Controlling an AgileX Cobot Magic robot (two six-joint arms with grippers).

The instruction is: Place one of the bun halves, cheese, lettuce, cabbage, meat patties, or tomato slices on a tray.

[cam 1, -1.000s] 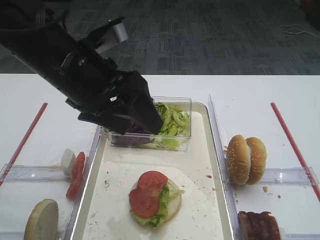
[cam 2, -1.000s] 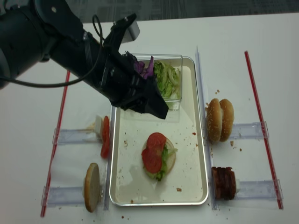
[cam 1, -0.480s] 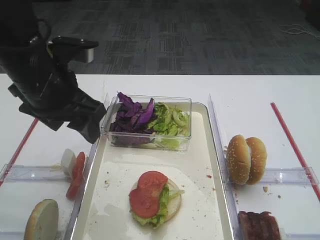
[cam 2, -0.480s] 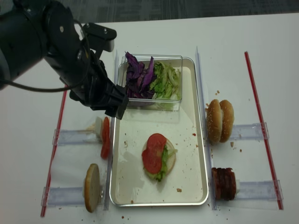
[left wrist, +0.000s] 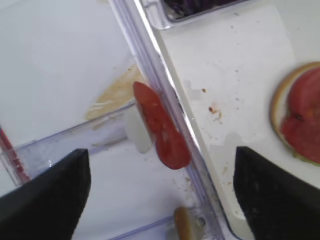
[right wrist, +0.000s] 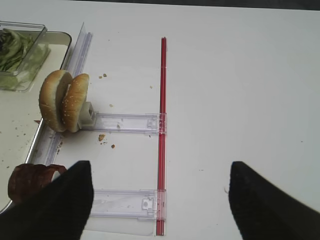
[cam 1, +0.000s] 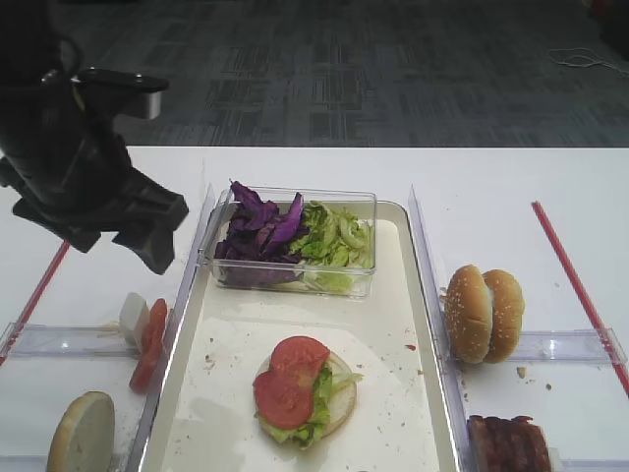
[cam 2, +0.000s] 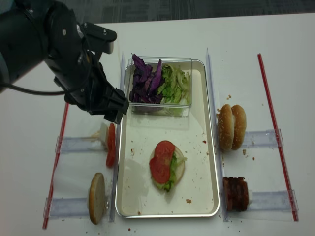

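On the tray [cam 2: 202, 147] a bun half [cam 2: 168, 166] is lying cut face up, carrying lettuce [cam 2: 171, 173] and two tomato slices [cam 2: 160, 160], so the stack is sitting partway built with no patty, cabbage or top bun on it yet. More lettuce [cam 2: 176, 84] and the cabbage [cam 2: 145, 78] are waiting in the clear box [cam 2: 162, 109] at the tray's far end.

Outside the tray, spare tomato slices [cam 2: 111, 144] are standing on edge in a holder just left of the rim (the left wrist view is looking straight down on them), with another bun half [cam 2: 96, 197] nearer the camera. Right of the tray, two seeded buns [cam 2: 232, 127] and the patties [cam 2: 235, 192] are standing untouched.

The left gripper [cam 2: 114, 107] is hanging above the spare tomato slices with its jaws spread wide and nothing between them; the arm is drawing back to the left, away from the tray. The right gripper [right wrist: 155, 200] is hovering well off to the right, also spread and empty.
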